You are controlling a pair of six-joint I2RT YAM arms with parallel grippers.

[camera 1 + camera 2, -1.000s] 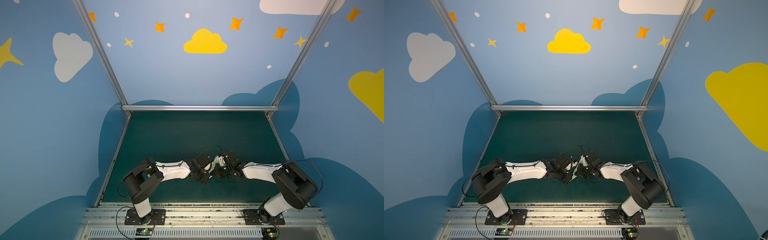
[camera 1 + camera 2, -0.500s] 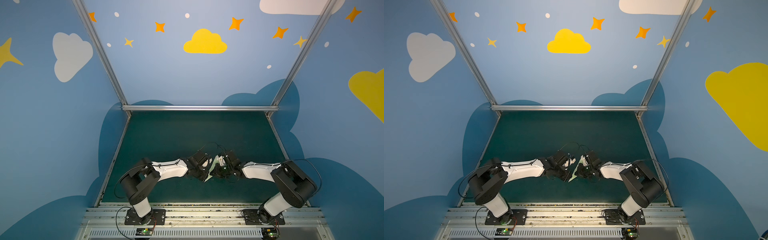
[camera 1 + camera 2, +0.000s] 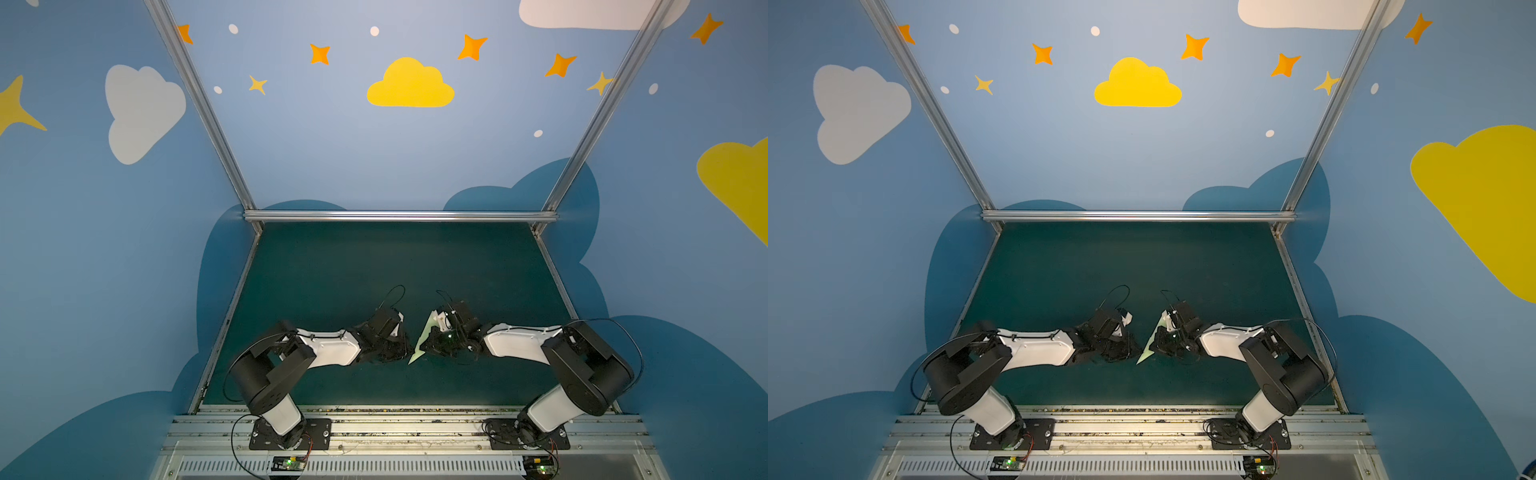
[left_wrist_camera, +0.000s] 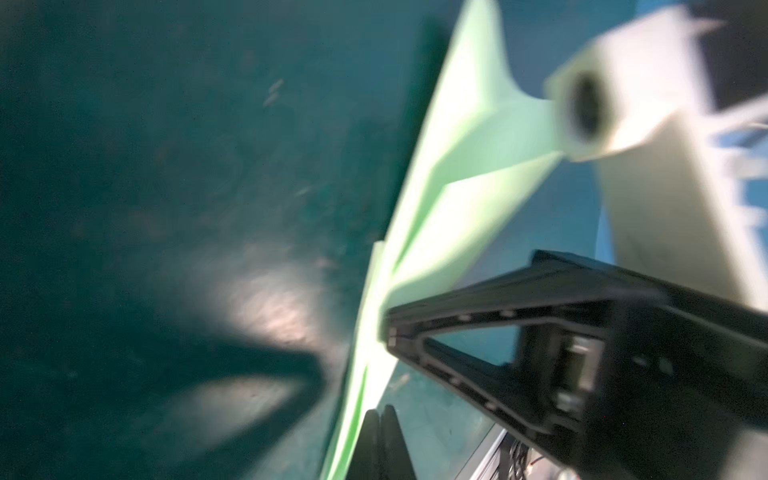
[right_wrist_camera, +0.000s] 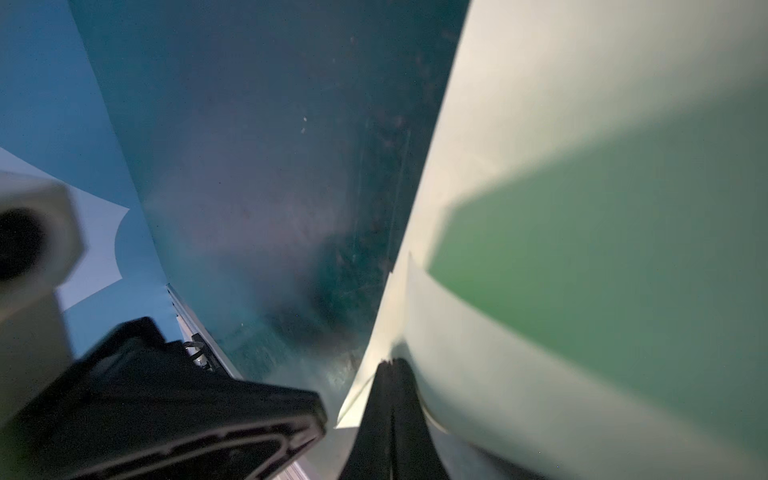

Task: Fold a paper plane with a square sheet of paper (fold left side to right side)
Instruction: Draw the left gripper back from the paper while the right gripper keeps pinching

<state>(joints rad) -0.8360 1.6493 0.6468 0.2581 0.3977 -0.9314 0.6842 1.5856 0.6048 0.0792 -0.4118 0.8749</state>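
Observation:
The pale-green paper plane (image 3: 420, 347) (image 3: 1151, 341), a narrow pointed fold with lengthwise creases, stands on edge between the two grippers, its tip down toward the mat's front. My right gripper (image 3: 429, 348) (image 5: 390, 374) is shut on its lower edge, with paper flaps (image 5: 540, 208) spreading on both sides of the fingers. My left gripper (image 3: 404, 351) (image 4: 384, 436) is shut just left of the plane (image 4: 457, 174). In the left wrist view the paper runs beside its fingers, and nothing shows between them. That view is blurred.
The dark green mat (image 3: 374, 266) is walled by blue panels with aluminium posts and a rear rail (image 3: 399, 216). Both arm bases stand on the metal rail at the front (image 3: 395, 428). Cables loop above each wrist.
My left gripper has drawn back to the left, away from the right one, and the gap between them has widened. The paper has stayed with the right gripper, which has barely moved.

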